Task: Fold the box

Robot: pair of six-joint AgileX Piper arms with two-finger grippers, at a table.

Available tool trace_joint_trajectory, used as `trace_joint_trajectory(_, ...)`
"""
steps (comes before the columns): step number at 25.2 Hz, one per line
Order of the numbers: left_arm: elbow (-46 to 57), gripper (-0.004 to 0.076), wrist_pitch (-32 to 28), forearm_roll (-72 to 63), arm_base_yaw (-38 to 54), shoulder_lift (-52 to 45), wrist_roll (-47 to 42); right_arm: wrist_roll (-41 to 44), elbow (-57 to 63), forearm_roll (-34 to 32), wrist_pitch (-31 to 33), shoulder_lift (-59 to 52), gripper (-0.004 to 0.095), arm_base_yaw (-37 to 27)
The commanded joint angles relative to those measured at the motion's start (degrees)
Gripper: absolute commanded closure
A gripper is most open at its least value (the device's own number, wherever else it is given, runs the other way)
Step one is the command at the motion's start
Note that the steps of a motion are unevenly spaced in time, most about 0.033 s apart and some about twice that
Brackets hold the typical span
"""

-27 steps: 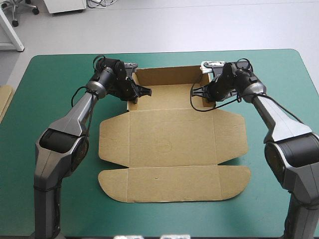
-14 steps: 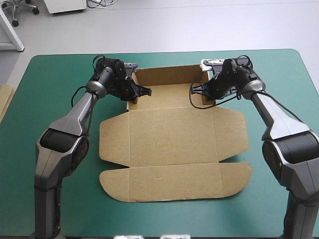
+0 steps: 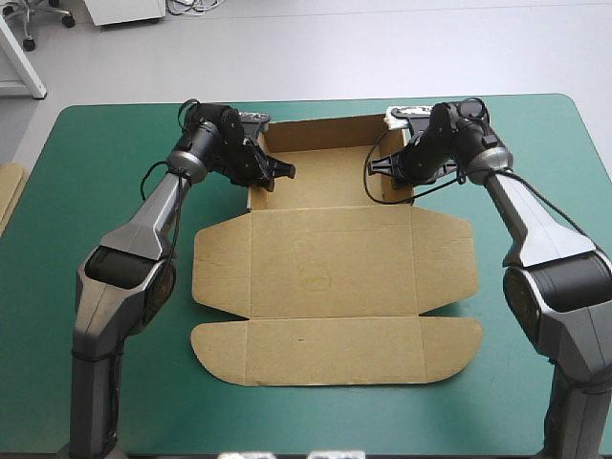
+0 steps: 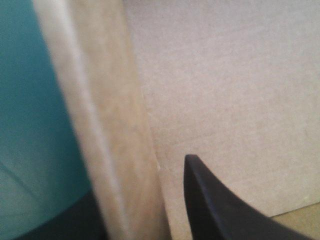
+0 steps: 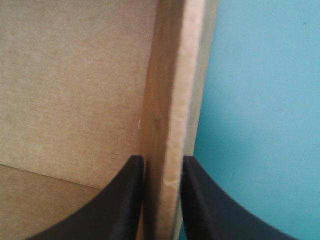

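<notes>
Silver-grey arms (image 3: 148, 222), black joints (image 3: 117, 270) — claws (image 3: 279, 174) black, seemingly fin-shaped.

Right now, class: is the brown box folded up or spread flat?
Partly folded: the box has its far walls raised, side walls loose between the opening jaws; its middle panel and near flaps lie flat.

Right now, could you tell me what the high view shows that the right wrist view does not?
Only the high view: the whole box, near flaps flat, far wall raised, the left end effector at its far left corner, and spare board at the cover's left edge. Only the right wrist view: the side wall's edge loose between opening black fingers. Both: the right end effector, the box, the cover.
</notes>
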Motion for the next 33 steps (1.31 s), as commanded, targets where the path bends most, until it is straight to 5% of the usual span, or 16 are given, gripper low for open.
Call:
trace_joint_trajectory(1,-2.02,0.0377,-0.99,-2.73,-0.66,-4.24,0.39,-0.73,-1.98,2.0,-1.88,-3.52,0.061,-0.01)
trace_joint_trajectory(8,-2.13,0.0325,-1.34,-2.89,-0.66,-4.24,0.48,-0.86,-2.12,-0.67,-1.88,-3.52,0.0453,-0.16)
trace_joint_trajectory(21,-9.32,0.0321,-2.9,-2.68,-0.66,-4.32,0.64,-1.48,-7.22,-0.88,-1.93,-3.76,0.0449,-1.81)
trace_joint_trajectory(33,-14.08,0.0321,2.27,4.99,-0.56,-7.26,-0.39,-1.71,-10.14,-3.42,1.93,-9.08,0.0451,-1.81)
